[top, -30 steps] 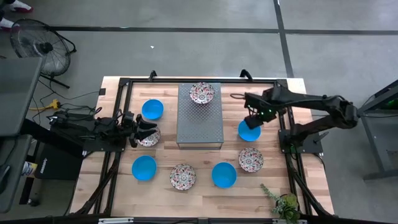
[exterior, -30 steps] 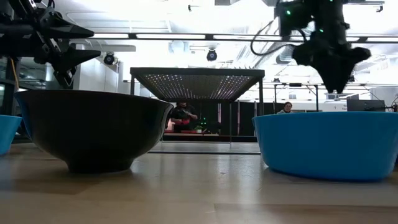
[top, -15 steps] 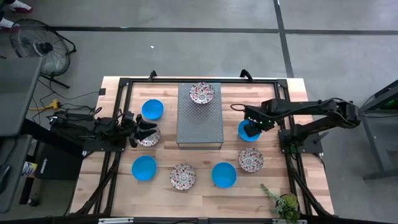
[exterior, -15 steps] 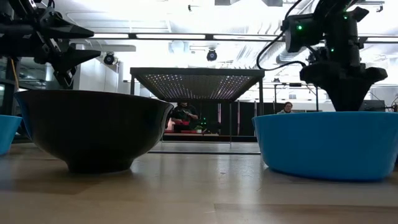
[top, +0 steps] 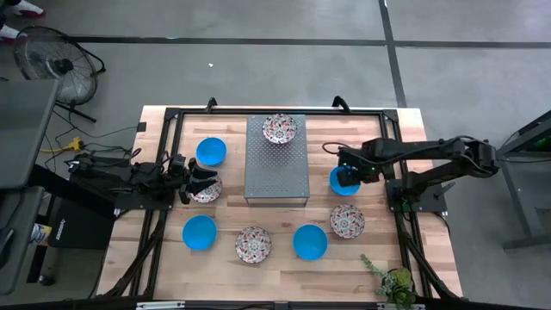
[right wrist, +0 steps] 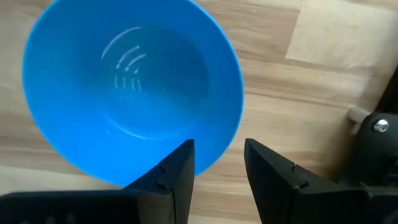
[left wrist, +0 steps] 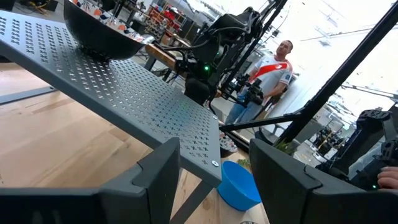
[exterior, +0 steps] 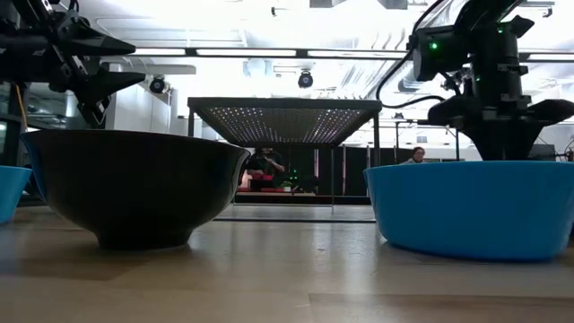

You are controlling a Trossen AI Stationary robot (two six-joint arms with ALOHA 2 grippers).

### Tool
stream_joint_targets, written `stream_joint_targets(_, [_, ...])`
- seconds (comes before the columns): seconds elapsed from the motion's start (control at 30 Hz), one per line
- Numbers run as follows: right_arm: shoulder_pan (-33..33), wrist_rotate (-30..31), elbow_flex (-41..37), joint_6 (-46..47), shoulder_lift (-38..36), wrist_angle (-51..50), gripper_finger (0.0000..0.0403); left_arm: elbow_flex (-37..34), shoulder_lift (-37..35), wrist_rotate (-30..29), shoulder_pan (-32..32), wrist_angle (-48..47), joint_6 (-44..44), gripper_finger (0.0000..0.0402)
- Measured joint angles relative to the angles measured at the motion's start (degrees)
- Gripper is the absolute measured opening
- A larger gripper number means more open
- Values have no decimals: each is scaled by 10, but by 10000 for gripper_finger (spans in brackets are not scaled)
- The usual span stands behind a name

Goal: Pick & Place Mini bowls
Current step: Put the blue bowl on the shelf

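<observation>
My right gripper [top: 346, 178] points down over a blue mini bowl [right wrist: 130, 93] that sits on the table right of the grey slab [top: 277, 168]. It is open [right wrist: 217, 165], with one finger over the bowl's inside and the other outside the rim. No touch shows. My left gripper [top: 203, 181] waits open and level at the slab's left, above a floral mini bowl [top: 209, 193]. Another floral bowl [top: 280, 129] rests on the slab's far end. Several more blue and floral bowls sit on the wood.
The slab is a raised perforated platform on thin legs [exterior: 283, 117] in the table's middle. A blue bowl [top: 211, 151] lies at far left. Blue [top: 200, 232], floral [top: 253, 244], blue [top: 310, 242] and floral [top: 347, 221] bowls line the near side. A small plant [top: 394, 282] stands near right.
My right gripper has come down toward the blue bowl right of the slab and has rolled about its pointing line. Most of the descent came early, and it has nearly stopped since. The bowls have stayed where they were.
</observation>
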Motion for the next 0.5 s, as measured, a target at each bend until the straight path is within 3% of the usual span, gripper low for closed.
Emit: stream_joint_targets(0.5, [-4, 18, 0, 58, 13, -6, 129, 0, 0, 0, 0, 0, 0, 190])
